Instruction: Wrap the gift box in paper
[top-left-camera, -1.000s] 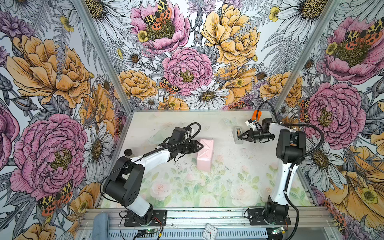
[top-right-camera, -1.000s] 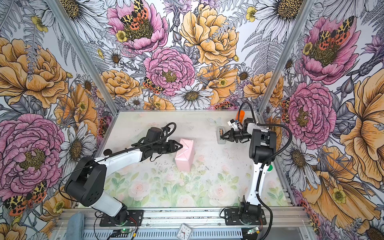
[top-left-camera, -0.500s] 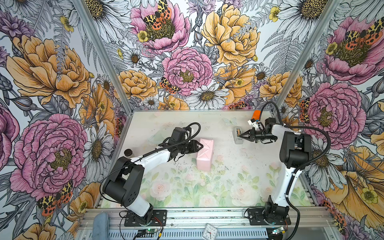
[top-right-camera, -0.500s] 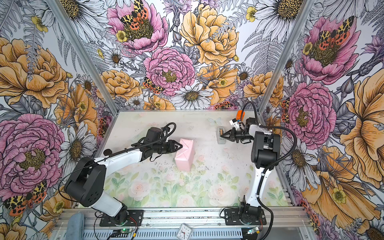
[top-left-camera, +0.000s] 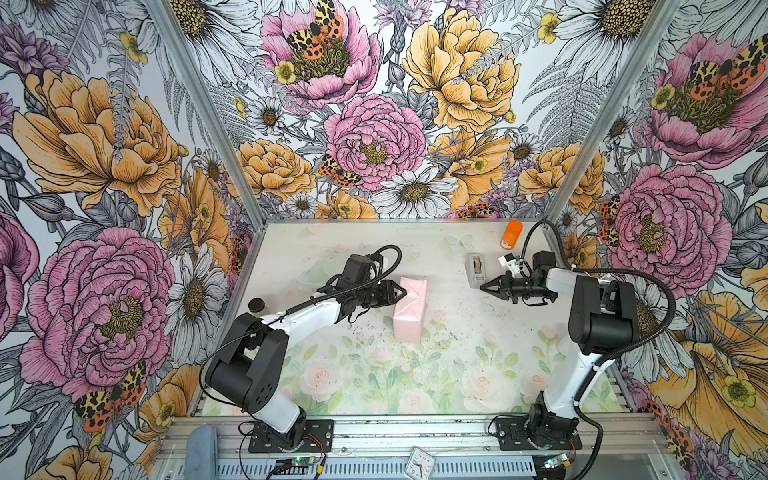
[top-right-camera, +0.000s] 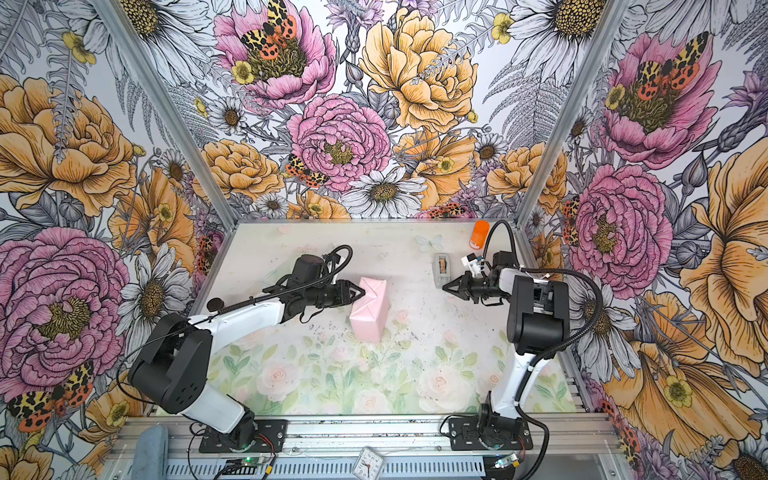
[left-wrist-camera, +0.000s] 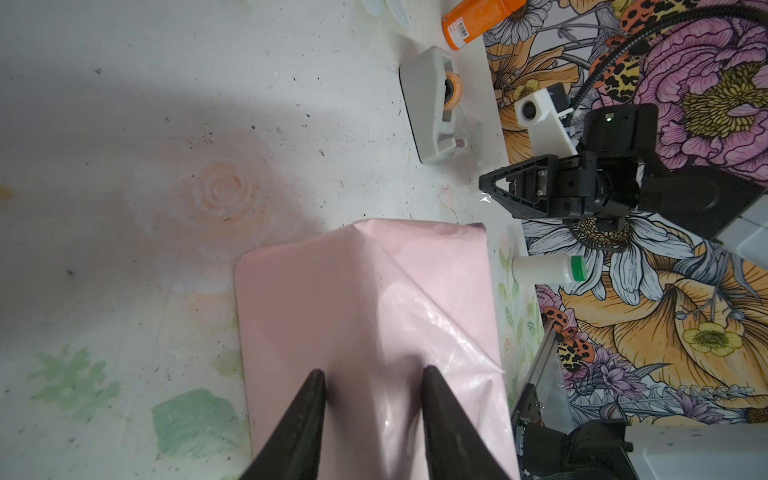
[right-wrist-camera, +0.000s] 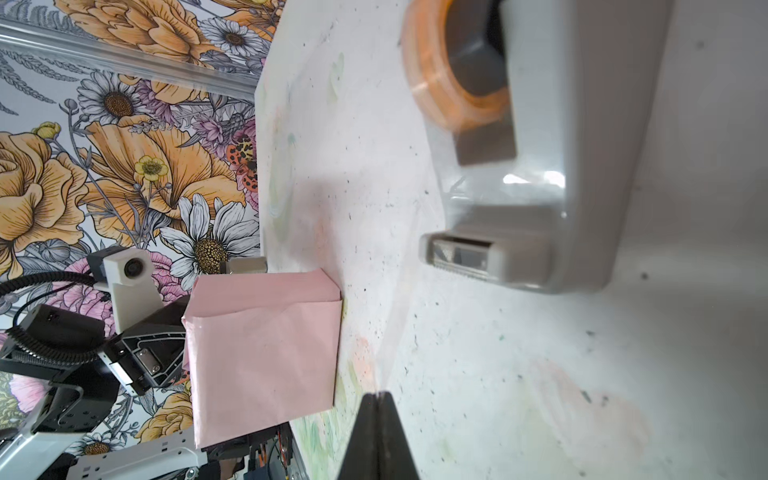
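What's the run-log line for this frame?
stage: taping | gift box: hidden under paper, pink face out | left gripper: open, tips on paper | right gripper: shut on tape strip from tape dispenser

One paper parcel (top-left-camera: 409, 309), one tape dispenser (top-left-camera: 476, 270), two bottles (left-wrist-camera: 478, 18) (left-wrist-camera: 540, 269), perhaps one clock (top-left-camera: 419, 463).

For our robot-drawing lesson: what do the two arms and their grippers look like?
The left arm and right arm have white links, black joints and black bases. Ribbed black cables loop along them. The left gripper and right gripper are black with tapering triangular fingers.
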